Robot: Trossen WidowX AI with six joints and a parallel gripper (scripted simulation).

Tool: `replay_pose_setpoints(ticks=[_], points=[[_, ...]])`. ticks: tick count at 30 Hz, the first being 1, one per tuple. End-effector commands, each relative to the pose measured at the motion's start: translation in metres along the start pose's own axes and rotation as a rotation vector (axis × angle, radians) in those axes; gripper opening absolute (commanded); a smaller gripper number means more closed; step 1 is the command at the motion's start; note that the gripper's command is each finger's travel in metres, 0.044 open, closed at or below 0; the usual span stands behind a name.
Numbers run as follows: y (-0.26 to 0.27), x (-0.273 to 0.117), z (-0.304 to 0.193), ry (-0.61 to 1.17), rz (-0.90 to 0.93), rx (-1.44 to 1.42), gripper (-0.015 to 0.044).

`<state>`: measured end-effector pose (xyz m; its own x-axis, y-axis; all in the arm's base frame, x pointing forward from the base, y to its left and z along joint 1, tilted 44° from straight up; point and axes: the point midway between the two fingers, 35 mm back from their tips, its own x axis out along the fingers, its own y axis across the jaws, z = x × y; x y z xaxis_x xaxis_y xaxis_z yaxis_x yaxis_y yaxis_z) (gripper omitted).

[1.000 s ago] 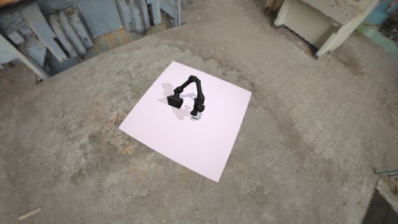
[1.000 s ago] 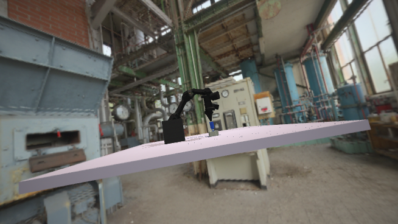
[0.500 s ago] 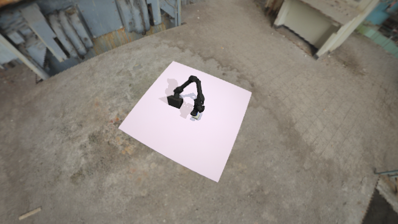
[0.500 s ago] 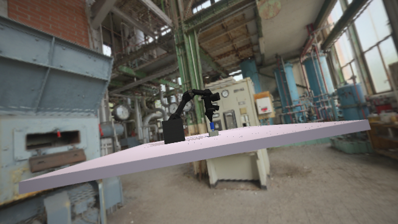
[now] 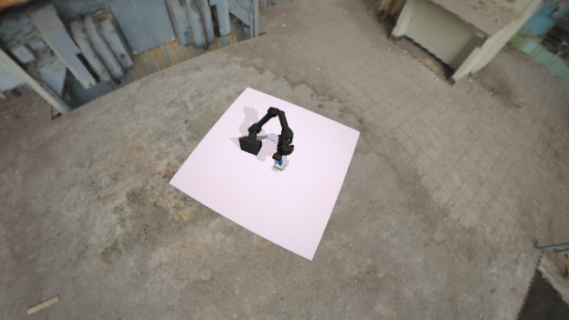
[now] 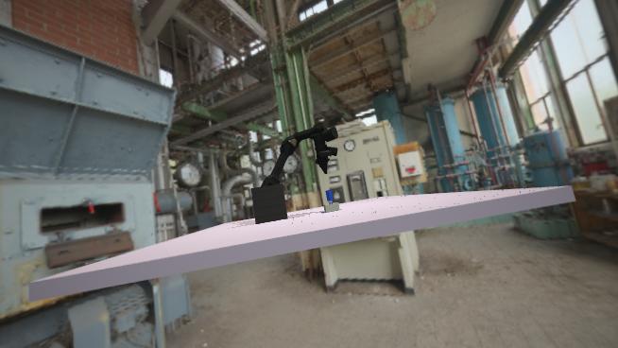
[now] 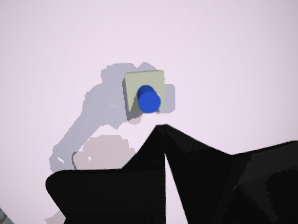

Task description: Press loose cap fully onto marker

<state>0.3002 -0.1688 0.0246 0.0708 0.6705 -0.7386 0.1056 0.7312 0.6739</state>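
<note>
The holder block (image 5: 278,166) (image 6: 332,208) (image 7: 145,79) is a pale grey-green block on the table. The blue cap (image 5: 280,162) (image 6: 330,195) (image 7: 149,102) stands upright over the block, on the marker's place. The marker's body is hidden under the cap, and I cannot tell whether the cap is fully down. My gripper (image 6: 324,172) (image 7: 161,129) is shut with nothing between its fingers. It points down above the cap, with a clear gap to it in the exterior view. In the wrist view its fingertips are just below the cap.
The pale pink table (image 5: 278,209) (image 6: 402,213) carries the arm's black base (image 5: 251,145) (image 6: 270,204), which stands to the left of the block in the top and exterior views. The arm arches from the base to above the block. Shadows of the arm lie around the block.
</note>
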Motion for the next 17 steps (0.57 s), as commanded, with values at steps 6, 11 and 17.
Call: replay_pose_setpoints(ticks=[6, 11, 17], points=[[0.002, -0.0065, -0.0019, 0.015, 0.003, -0.008, 0.0157], [0.002, -0.0065, -0.0019, 0.015, 0.003, -0.008, 0.0289], [0.002, -0.0065, -0.0019, 0.015, 0.003, -0.008, 0.044]])
